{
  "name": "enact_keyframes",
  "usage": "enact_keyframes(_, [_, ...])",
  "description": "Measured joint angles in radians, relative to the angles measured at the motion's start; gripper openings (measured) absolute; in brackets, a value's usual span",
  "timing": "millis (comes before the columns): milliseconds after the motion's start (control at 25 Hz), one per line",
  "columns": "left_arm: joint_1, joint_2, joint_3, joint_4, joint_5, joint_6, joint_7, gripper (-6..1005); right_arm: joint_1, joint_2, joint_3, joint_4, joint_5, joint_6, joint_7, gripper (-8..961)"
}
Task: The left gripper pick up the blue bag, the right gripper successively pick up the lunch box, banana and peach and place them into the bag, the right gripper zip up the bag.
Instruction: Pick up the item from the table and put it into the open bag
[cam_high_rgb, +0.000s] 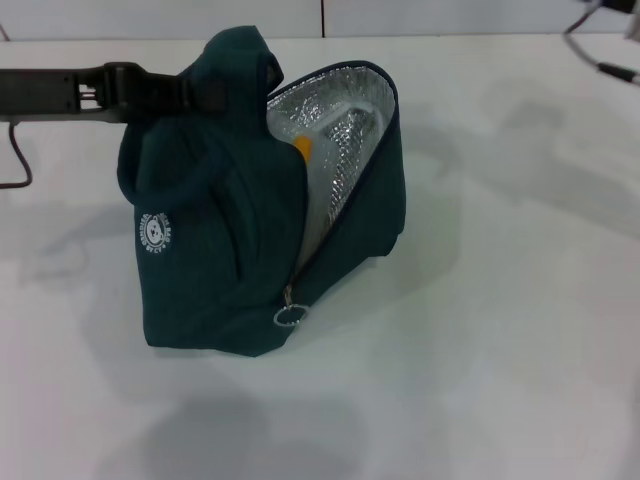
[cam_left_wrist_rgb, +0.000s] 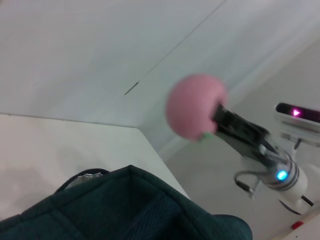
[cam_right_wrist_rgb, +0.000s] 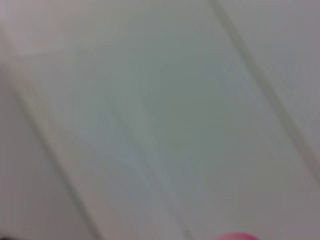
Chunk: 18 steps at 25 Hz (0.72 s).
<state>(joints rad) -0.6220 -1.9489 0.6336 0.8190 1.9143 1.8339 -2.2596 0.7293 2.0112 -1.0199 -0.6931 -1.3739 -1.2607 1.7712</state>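
One blue bag (cam_high_rgb: 215, 260) stands on the white table (cam_high_rgb: 500, 330) in the head view, its zipper open and one ring pull (cam_high_rgb: 289, 316) hanging at the near end of the opening. One round white logo (cam_high_rgb: 157, 232) is printed on the side panel; its lettering is too small to read. The silver foil lining (cam_high_rgb: 345, 130) is exposed, and one yellow-orange patch – the banana (cam_high_rgb: 301, 148) – shows inside against the foil. A pale, translucent shape beside it may be the lunch box; this cannot be confirmed.

The left gripper (cam_high_rgb: 195, 92) reaches in level from the robot's left side and its fingers are clamped on the bunched fabric at the top of the bag, holding that end raised.

The left wrist view shows the bag's dark fabric (cam_left_wrist_rgb: 135, 210) in the foreground. Beyond it, one pink peach (cam_left_wrist_rgb: 195, 112) is held in the air, pinched in the closed fingers of the right gripper (cam_left_wrist_rgb: 214, 125) – the arm angles up toward the fruit, with one blue light (cam_left_wrist_rgb: 282, 175) lit on the wrist. The peach is clear of the bag.

The right wrist view shows only a sliver of pink (cam_right_wrist_rgb: 235, 236) at the frame edge.
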Motion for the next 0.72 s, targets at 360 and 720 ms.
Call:
enact_keyframes(360, [-0.001,-0.002,0.0,-0.008,0.0,-0.033,0.002,36,0.077,0.006,-0.116,0.121,0.01,-0.091,-0.001,64])
enact_keyframes(720, [0.004,-0.004,0.0,-0.008,0.001,-0.044,0.003,36,0.037,0.011,-0.129,0.124,0.013,-0.141,0.001,42])
